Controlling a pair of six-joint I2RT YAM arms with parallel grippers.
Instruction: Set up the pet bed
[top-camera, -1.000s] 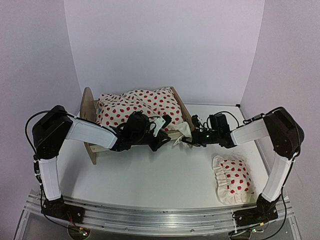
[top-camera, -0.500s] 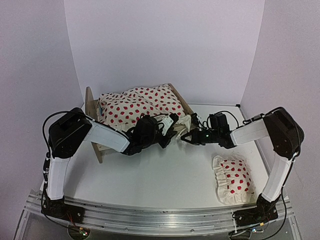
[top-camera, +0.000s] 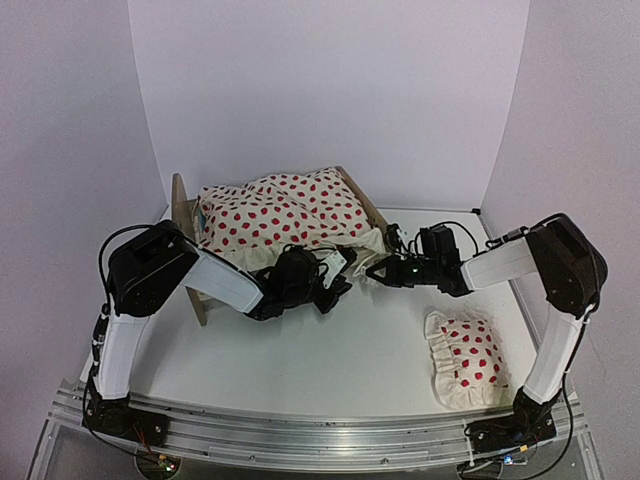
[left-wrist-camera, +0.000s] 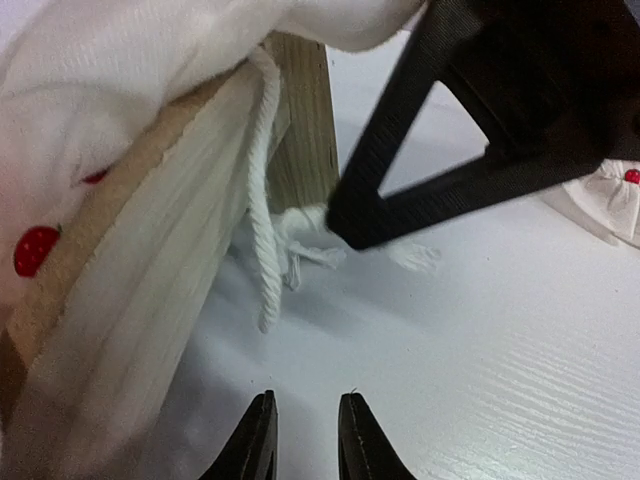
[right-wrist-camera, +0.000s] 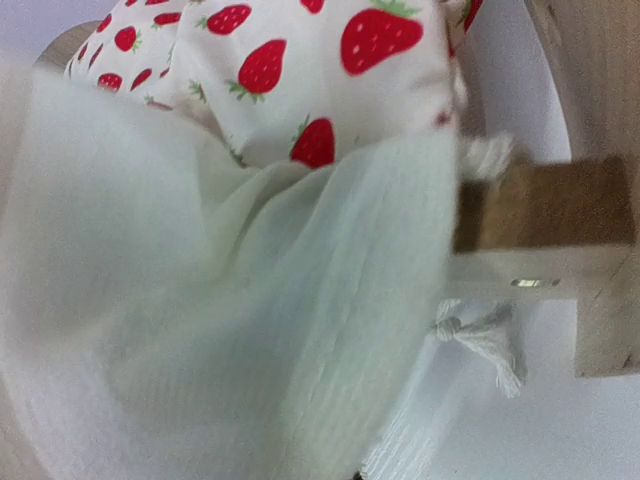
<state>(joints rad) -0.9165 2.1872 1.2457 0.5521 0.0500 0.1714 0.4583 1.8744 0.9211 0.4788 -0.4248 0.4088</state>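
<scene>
A white counter (top-camera: 330, 350) boxed in by plain white walls carries the pet bed (top-camera: 181, 210) in the upper left-centre of the overhead view. Its long axis runs left to right, with 1 wooden end board at the left and the other at the right, and a strawberry-print blanket (top-camera: 280, 210) is heaped over it. The 2 pincers sit just off its lower right corner. The left pincer (left-wrist-camera: 305, 430) is narrowly parted and empty. The right pincer (top-camera: 376, 271) is closed, its tip at the white cord fringe (left-wrist-camera: 285, 240).
</scene>
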